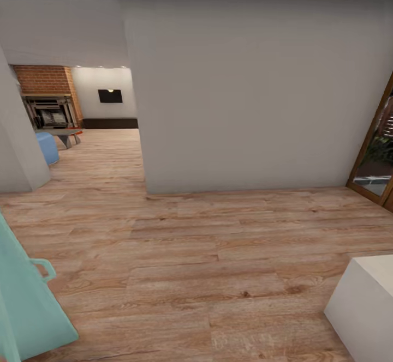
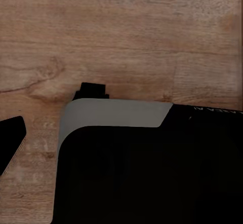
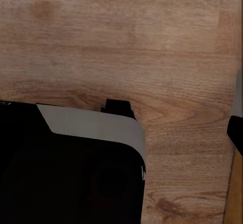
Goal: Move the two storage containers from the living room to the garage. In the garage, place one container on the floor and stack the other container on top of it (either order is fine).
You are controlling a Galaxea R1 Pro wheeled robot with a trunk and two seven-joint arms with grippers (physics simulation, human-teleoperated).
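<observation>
Light wood-plank floor (image 1: 180, 253) underfoot, running up to a broad white wall (image 1: 245, 89) straight ahead. Left of that wall, an opening into the living room (image 1: 90, 111) — brick fireplace (image 1: 46, 97) at its far left, a dark TV (image 1: 110, 96) on the cream back wall, a long dark low cabinet (image 1: 109, 123) beneath it. Nearer the opening, a blue seat (image 1: 48, 146) and a low grey table (image 1: 64, 136) with something orange-red (image 1: 76, 131) on its edge, too small to identify as one of the storage containers. At the near left, a pale teal door (image 1: 27, 302) with a handle; at the near right, a white block (image 1: 365, 305); at the far right, a wood-framed glass door (image 1: 376, 149). In both wrist views, dark robot body with a grey panel over the planks — fingers hidden, so cannot tell whether either gripper stands apart or together.
</observation>
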